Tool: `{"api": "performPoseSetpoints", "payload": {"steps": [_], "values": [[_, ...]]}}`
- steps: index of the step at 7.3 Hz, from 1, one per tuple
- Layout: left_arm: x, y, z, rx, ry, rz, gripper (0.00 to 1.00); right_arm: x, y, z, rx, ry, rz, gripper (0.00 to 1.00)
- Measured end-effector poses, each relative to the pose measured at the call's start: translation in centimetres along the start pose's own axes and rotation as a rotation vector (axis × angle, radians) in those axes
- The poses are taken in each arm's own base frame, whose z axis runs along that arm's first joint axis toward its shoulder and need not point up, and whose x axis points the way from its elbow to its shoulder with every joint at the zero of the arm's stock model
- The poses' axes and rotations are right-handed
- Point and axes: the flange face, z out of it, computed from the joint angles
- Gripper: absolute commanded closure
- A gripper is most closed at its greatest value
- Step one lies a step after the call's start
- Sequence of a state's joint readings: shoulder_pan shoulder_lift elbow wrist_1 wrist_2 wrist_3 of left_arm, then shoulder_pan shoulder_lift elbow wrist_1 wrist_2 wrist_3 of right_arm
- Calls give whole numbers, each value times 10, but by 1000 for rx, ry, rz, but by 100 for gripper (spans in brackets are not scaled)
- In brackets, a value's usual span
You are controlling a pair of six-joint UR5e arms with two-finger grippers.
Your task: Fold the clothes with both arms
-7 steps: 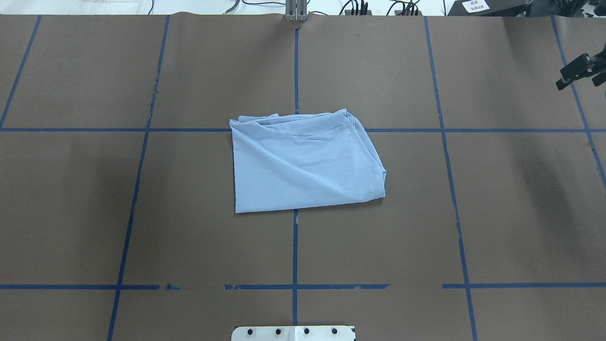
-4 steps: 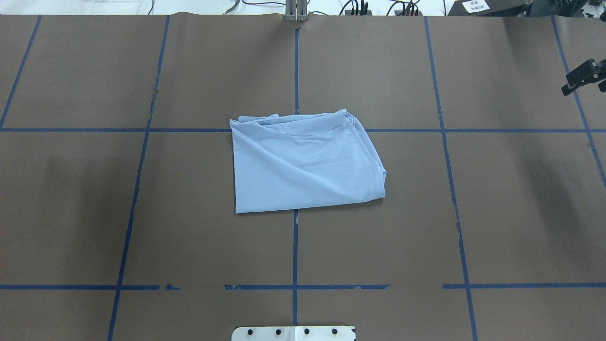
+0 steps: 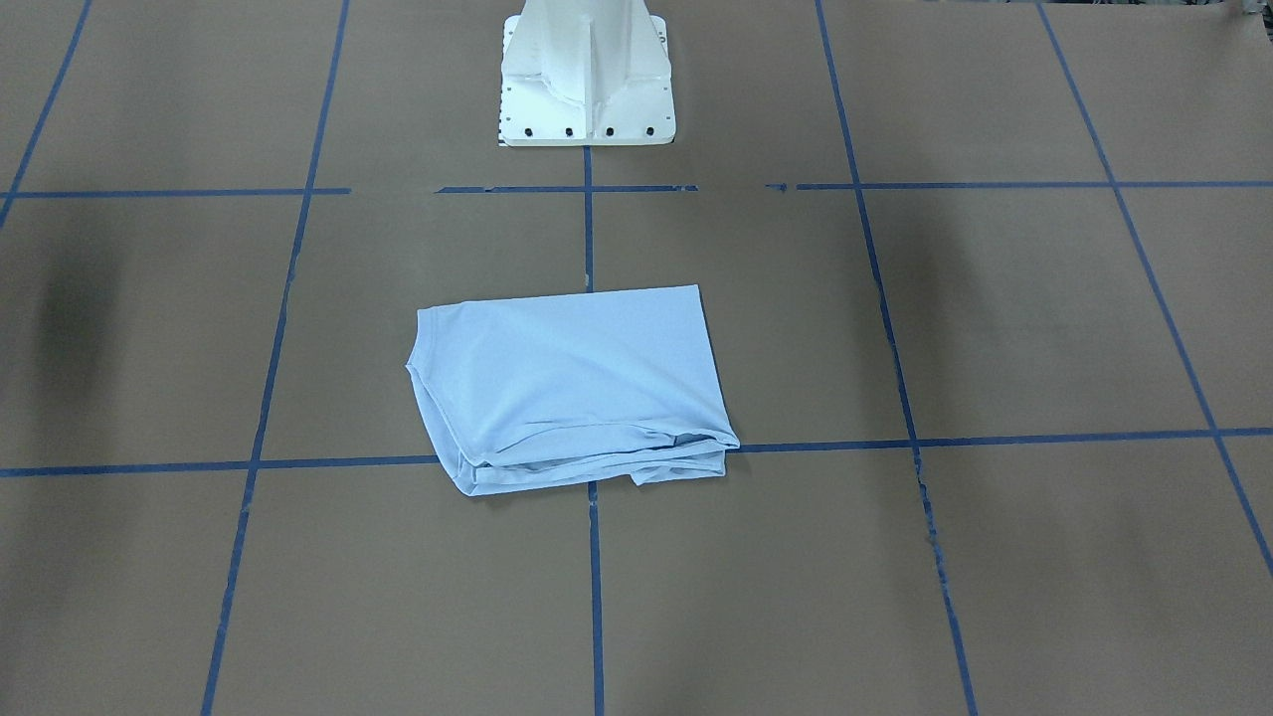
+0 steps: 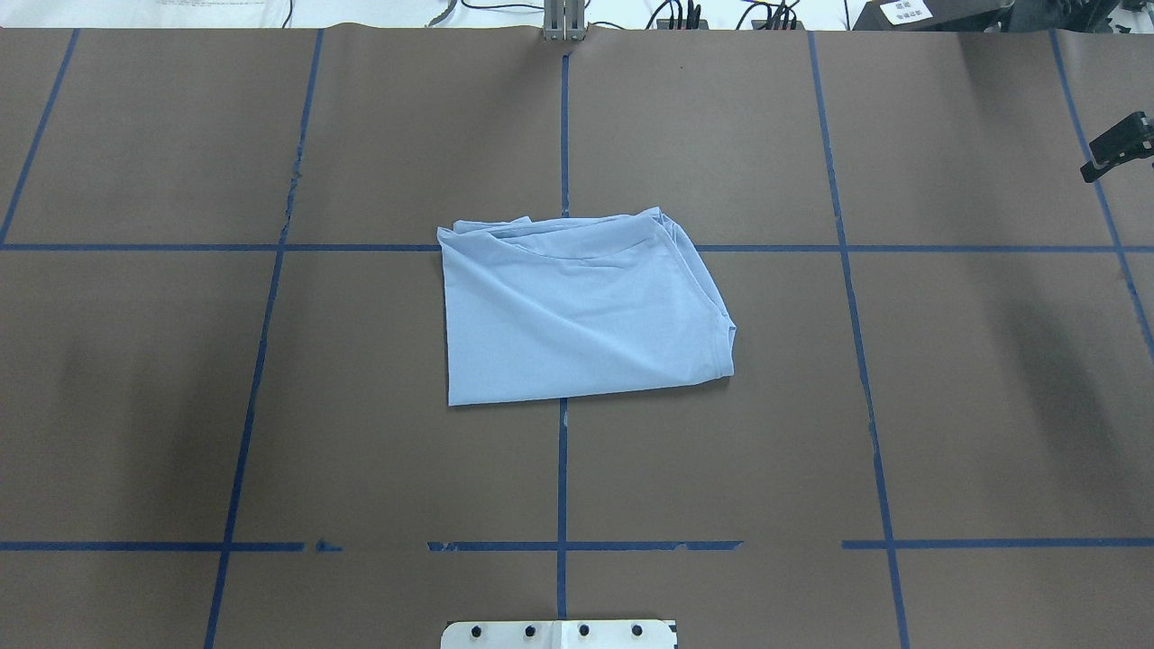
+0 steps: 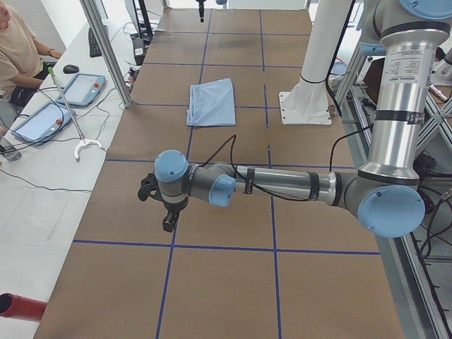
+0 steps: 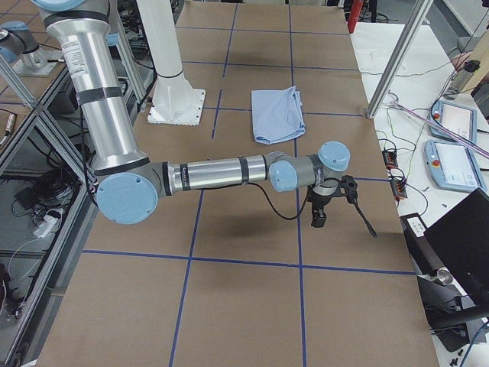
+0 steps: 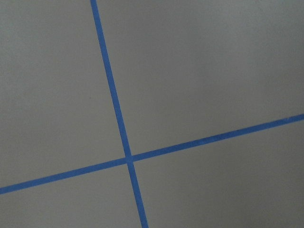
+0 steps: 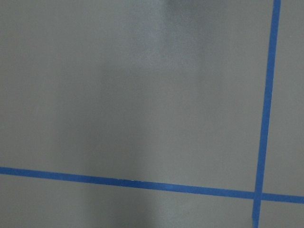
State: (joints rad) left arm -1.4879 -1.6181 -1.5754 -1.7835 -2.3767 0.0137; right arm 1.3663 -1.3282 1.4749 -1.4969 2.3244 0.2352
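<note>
Front-facing view: the shirt [image 3: 567, 378] lies alone at frame centre on the table [image 3: 995, 298], below the white base [image 3: 587, 70]. It is folded into a compact, layered rectangle with its stacked edges toward the bottom of the frame. No arm shows, so nothing is holding it.

Overhead: the shirt sits mid-frame across the tape cross. Only part of the right gripper [image 4: 1121, 144] shows, at the right edge well apart from the cloth, and I cannot tell its jaw state there.

Left side view: the near arm stretches low across frame centre, with the left gripper [image 5: 167, 219] over bare table. The shirt is far off in the upper middle. I cannot tell how the jaws stand, and nothing is seen in them.

Right side view: the near arm lies likewise at mid-frame, with the shirt above it.

Both wrist views show only tape lines [image 7: 118, 123] on brown surface.

The arms probably stand wide because the folding looks finished or nearly so.
</note>
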Motion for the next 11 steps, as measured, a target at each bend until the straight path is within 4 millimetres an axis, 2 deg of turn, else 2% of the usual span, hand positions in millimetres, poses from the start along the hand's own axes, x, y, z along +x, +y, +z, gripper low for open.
{"api": "performPoseSetpoints", "payload": {"steps": [2, 4, 6, 11], "values": [[1, 6, -1, 3, -1, -40, 0, 3, 25, -7, -3, 5, 10, 0], [3, 5, -1, 8, 1, -53, 0, 7, 34, -6, -6, 14, 14, 0], [5, 4, -1, 9, 4, -50, 0, 13, 39, -2, -14, 19, 22, 0], [10, -2, -3, 13, 9, -43, 0, 10, 39, -3, -11, 13, 18, 0]]}}
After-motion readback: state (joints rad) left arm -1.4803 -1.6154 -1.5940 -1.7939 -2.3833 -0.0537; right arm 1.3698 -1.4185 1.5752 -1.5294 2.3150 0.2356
